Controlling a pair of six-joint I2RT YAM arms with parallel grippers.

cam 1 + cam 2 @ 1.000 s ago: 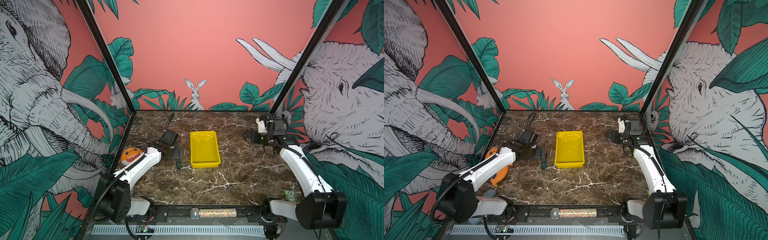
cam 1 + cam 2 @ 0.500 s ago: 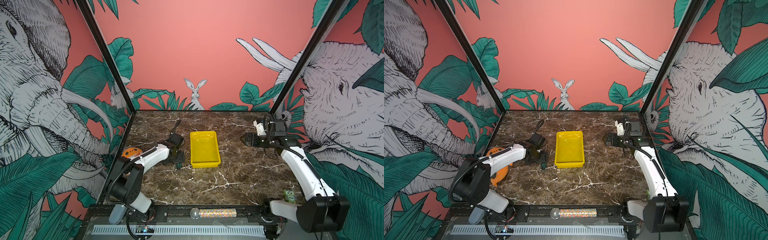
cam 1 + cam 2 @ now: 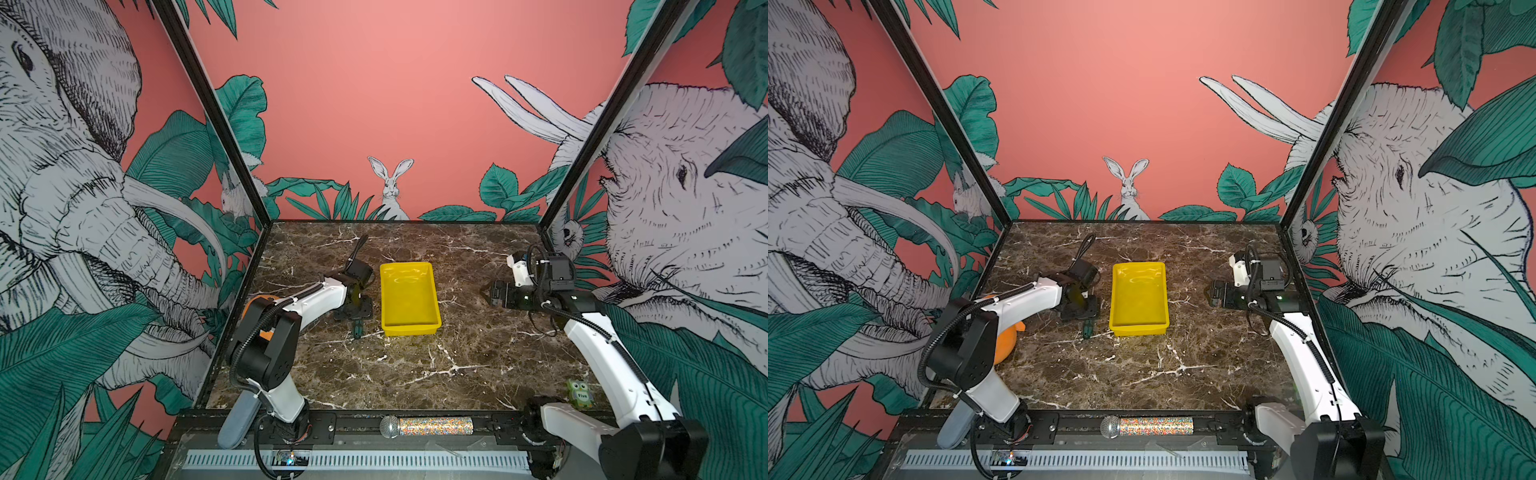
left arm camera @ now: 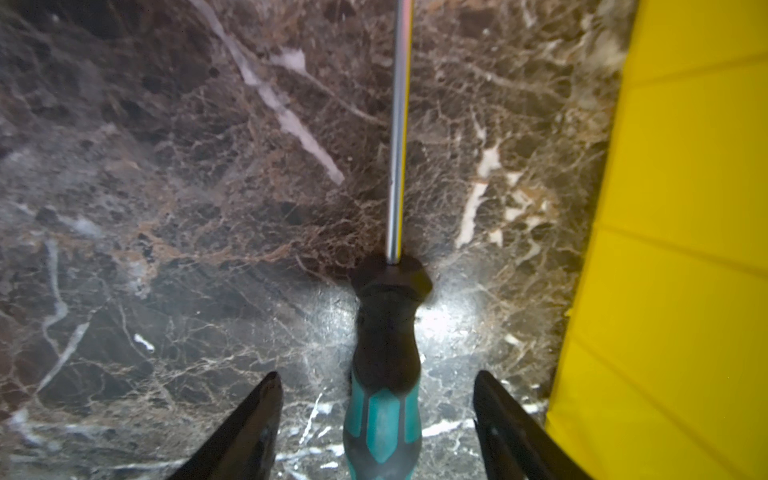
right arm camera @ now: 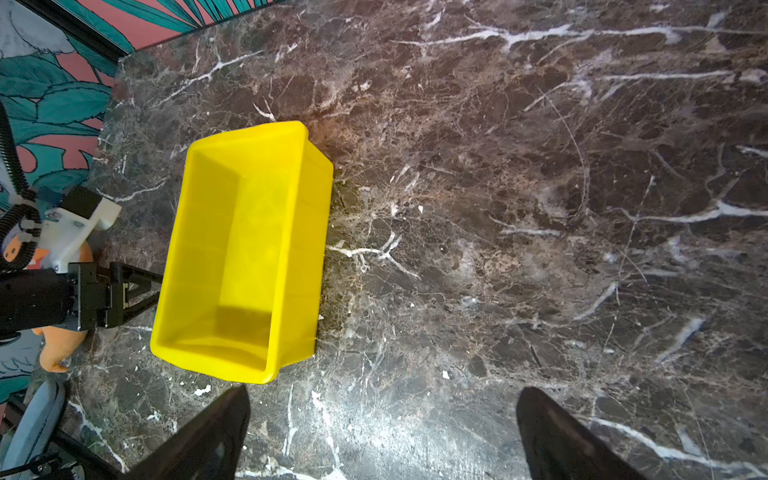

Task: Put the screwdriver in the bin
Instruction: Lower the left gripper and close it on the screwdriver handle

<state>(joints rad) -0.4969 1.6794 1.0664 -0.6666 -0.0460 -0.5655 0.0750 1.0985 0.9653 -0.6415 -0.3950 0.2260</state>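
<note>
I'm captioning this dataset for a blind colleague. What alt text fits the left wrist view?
A teal-and-black-handled screwdriver lies on the brown marble table, its handle between the open jaws of the left gripper, neither touching it. A wall of the yellow bin runs alongside.

I see coral walls [image 3: 374, 83] printed with elephants [image 3: 83, 187], green leaves [image 3: 245, 112] and a rabbit [image 3: 390, 183] at centre; below, a glossy brown marble tabletop [image 3: 415, 365] with white veins.

Glossy yellow plastic bin [image 5: 249, 249], polished marble-look table [image 4: 166, 208], shiny metal-shafted screwdriver [image 4: 384, 332]
</note>
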